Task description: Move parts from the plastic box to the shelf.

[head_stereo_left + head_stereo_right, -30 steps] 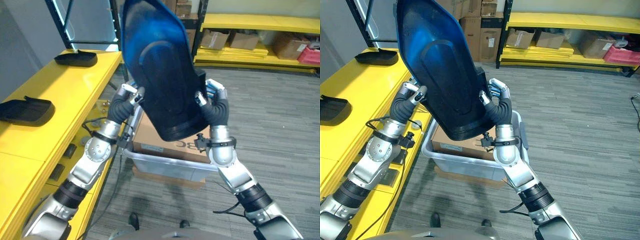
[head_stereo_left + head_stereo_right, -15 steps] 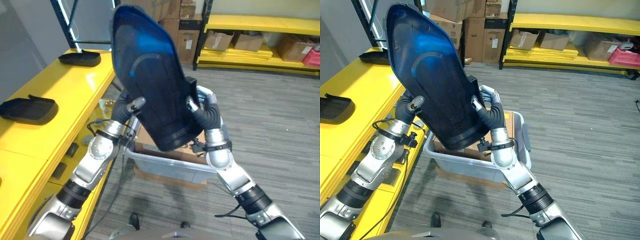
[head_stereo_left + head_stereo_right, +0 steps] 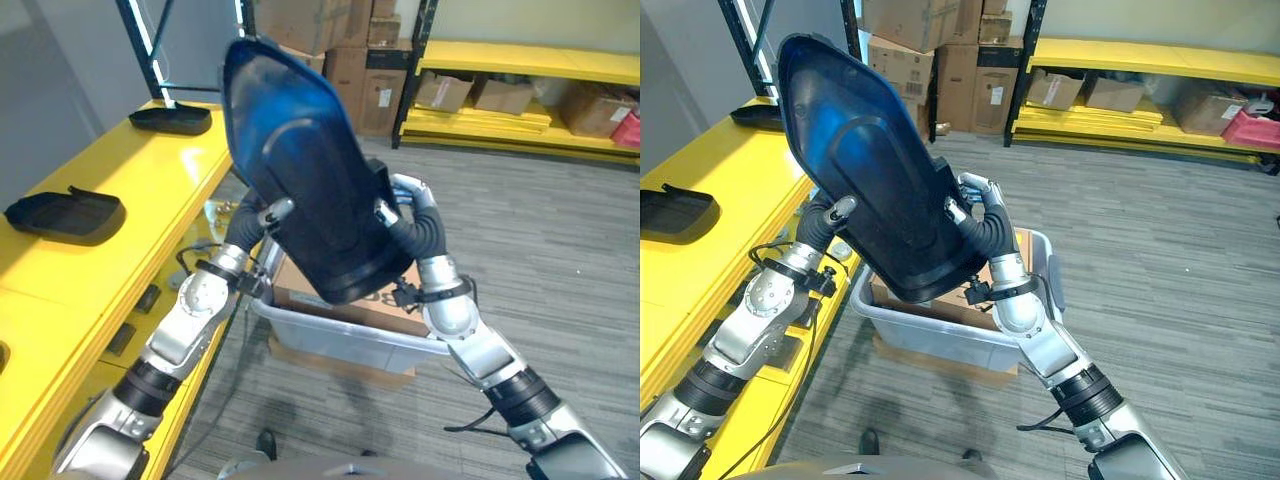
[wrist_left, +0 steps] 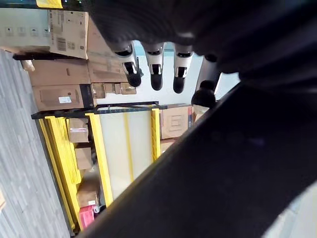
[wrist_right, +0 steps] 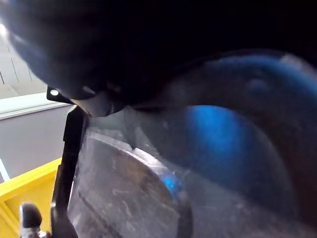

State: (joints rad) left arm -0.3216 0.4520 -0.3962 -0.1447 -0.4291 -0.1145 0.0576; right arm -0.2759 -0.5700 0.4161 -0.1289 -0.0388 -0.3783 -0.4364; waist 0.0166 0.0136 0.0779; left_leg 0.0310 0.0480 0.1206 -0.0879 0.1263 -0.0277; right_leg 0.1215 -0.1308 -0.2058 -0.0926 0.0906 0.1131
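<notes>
A large black moulded shell part (image 3: 310,190) hangs upright and tilted above the clear plastic box (image 3: 340,338), between both hands. My left hand (image 3: 262,216) is open at its left edge, thumb over the front. On the opposite edge, my right hand (image 3: 408,206) has its fingers curled round the rim. The left wrist view shows my left hand's fingers (image 4: 156,79) beside the part's dark surface (image 4: 228,173). Up close in the right wrist view is the part's glossy inside (image 5: 198,148). To the left runs the yellow shelf (image 3: 150,190).
Two smaller black parts (image 3: 65,213) (image 3: 172,120) lie on the yellow shelf. A cardboard box (image 3: 395,302) sits inside the plastic box. Stacked cartons (image 3: 320,40) and yellow racks with boxes (image 3: 520,90) stand at the back. Grey floor lies open to the right.
The whole picture has shifted, so the camera moved. The part's top has tipped further to the left, toward the shelf, with both hands still on its edges.
</notes>
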